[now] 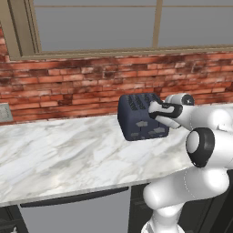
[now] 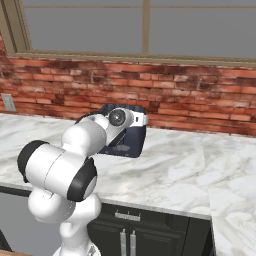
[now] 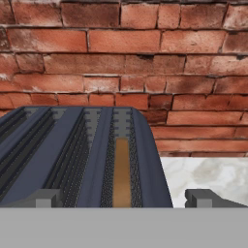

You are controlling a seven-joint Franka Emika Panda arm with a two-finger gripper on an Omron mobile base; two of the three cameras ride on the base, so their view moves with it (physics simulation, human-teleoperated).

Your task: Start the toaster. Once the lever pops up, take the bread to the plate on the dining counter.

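Note:
The dark navy toaster (image 1: 139, 120) stands on a marbled counter (image 1: 59, 154) against the brick wall. It shows past my arm in the right base view as the toaster (image 2: 131, 142). My gripper (image 1: 153, 109) hovers at the toaster's upper right end. In the hand view the toaster (image 3: 72, 155) lies just below and ahead, its slots running away from me. A tan slice of bread (image 3: 121, 169) sits down in the rightmost slot. My gripper (image 3: 122, 199) is open, its fingertips (image 3: 43, 198) wide apart and holding nothing. The plate and the dining counter are out of view.
A brick wall (image 1: 68, 86) with a window above runs behind the counter. A wall outlet (image 1: 3, 113) sits at the far left. Bare counter top (image 2: 190, 160) stretches to both sides of the toaster. Dark cabinets (image 2: 127, 235) lie below the edge.

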